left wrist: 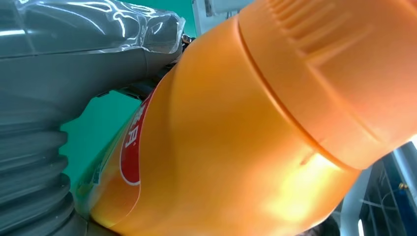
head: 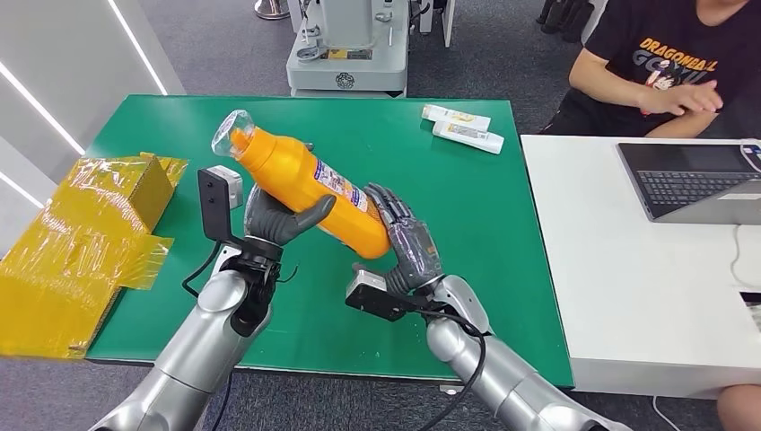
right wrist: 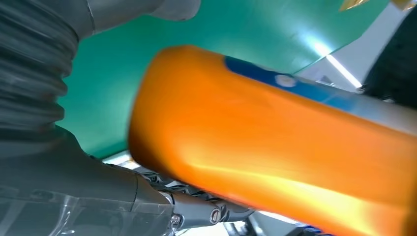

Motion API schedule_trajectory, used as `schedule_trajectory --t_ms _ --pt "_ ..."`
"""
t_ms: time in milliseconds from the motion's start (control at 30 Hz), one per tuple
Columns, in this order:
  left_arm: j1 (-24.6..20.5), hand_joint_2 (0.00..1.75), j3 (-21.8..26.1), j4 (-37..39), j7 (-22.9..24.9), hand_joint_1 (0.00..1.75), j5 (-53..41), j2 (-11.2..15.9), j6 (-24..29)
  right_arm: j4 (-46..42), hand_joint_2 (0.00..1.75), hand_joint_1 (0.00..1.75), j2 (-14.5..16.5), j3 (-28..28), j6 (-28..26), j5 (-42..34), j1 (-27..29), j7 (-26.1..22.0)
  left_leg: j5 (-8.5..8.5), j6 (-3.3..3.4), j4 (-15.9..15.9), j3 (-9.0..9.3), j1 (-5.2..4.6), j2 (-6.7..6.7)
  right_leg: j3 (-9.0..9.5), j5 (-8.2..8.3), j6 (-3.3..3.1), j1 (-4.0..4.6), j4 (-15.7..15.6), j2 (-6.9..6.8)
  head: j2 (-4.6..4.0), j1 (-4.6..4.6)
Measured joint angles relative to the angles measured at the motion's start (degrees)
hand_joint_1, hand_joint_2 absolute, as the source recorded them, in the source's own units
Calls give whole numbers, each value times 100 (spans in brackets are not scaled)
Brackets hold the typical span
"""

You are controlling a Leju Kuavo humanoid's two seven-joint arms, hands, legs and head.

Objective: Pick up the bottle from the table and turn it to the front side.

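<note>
- Risk: bottle (head: 305, 184) could slip out mid-turn. It is lifted off the green surface (head: 485, 206) and tilted, cap end up and away, base end low toward the robot. Smooth plastic plus a glossy label gives little friction, I'd judge.
- Risk: if one hand lets go before the other has a firm hold, the base end likely drops onto the surface and rolls.
- Risk: over-rotating could leave the label facing away, so the front side is missed. Label now faces partly up and right in the head view.
- Left hand (head: 280, 218): wrapped around the bottle's middle, thumb over the top, fingers under. Holding it.
- Right hand (head: 406, 241): fingers spread against the base end, cradling it from the right. Touching for sure; it is open and not gripping.
- Wrist views are close-ups of the orange body, blurred in the right one.
- Nearby: yellow wrapped box (head: 81, 233) at the left edge, two small white tubes (head: 462, 126) at the far side, well apart from the bottle.
</note>
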Motion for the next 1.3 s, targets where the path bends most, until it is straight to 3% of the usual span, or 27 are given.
schedule_trajectory --t_ms 467,800,1100,1300 --pt "0 175 139 0 -15 175 -7 83 121 -982 175 0 -91 -250 -362 -525 569 562 0 0 0 -1 0 0 0 0 0 0 0 0 -1 -1" --pt "123 175 256 -17 -17 175 -102 146 334 -2407 175 0 -189 -442 -606 -210 1304 825 -1 0 -2 -1 0 -1 0 -1 0 0 0 -1 -1 -1" --pt "354 175 513 -400 74 175 -739 290 458 -4074 175 0 -288 -786 -967 -712 2240 190 -2 1 -3 -3 0 0 -1 -3 1 0 0 -1 -1 -1" --pt "496 175 704 -713 169 175 -1092 428 337 -4688 175 0 -358 -895 -1008 -640 2581 23 -2 0 -4 -2 0 0 0 -4 0 0 -1 -1 -1 0"
